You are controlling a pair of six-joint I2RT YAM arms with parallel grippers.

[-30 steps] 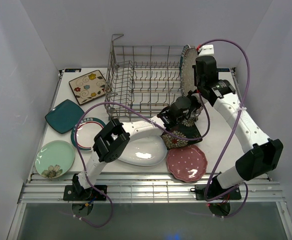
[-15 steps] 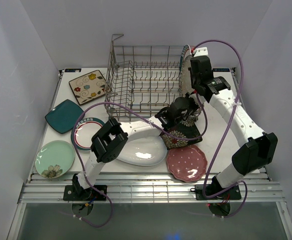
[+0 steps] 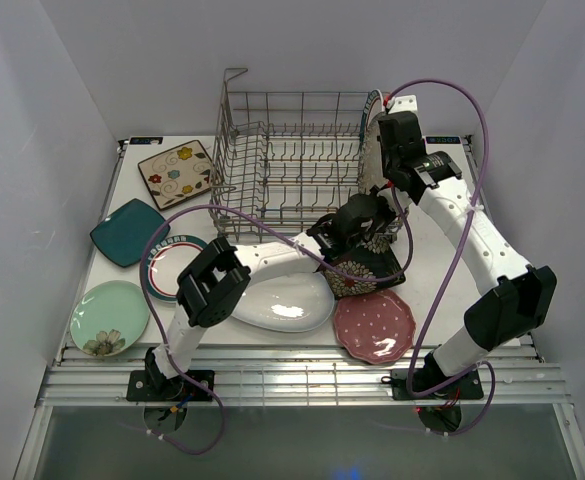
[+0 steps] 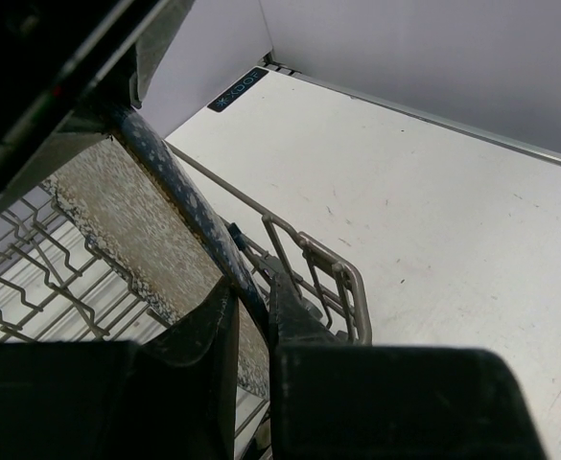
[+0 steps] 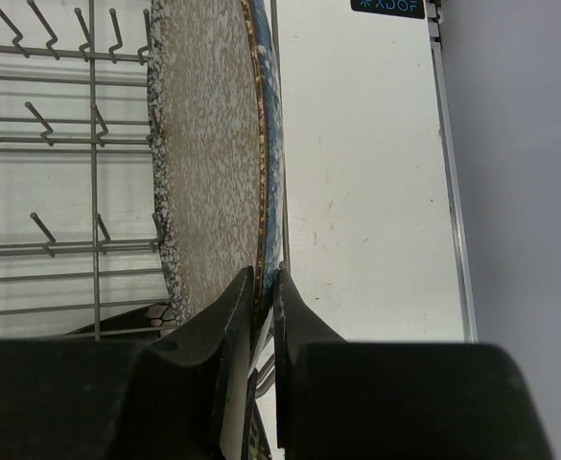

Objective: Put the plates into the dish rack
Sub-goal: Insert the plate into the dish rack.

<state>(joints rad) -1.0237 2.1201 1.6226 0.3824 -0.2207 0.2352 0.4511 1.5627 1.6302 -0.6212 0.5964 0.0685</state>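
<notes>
We are clamping both grippers on the speckled grey plate [image 5: 208,144], the left gripper [image 4: 249,297] low and the right gripper [image 5: 266,283] on top. Over the last second we are lowering it, upright at the dish rack's [image 3: 234,150] right end, probably close to seating.

— What sort of place are we looking at?
— A robotics lab test cell rather than a kitchen. Plain white walls [image 3: 72,80] are boxing in a bare white table [image 4: 433,211], and metal rails [image 3: 302,380] are running along its near edge.
— But the dishes?
— A dish rack [image 3: 292,150] and plates [image 3: 374,325] are sitting there, yet the left arm [image 3: 212,290] and right arm [image 3: 482,240] are standing bolted at that edge, trailing purple cables [image 3: 452,90].
</notes>
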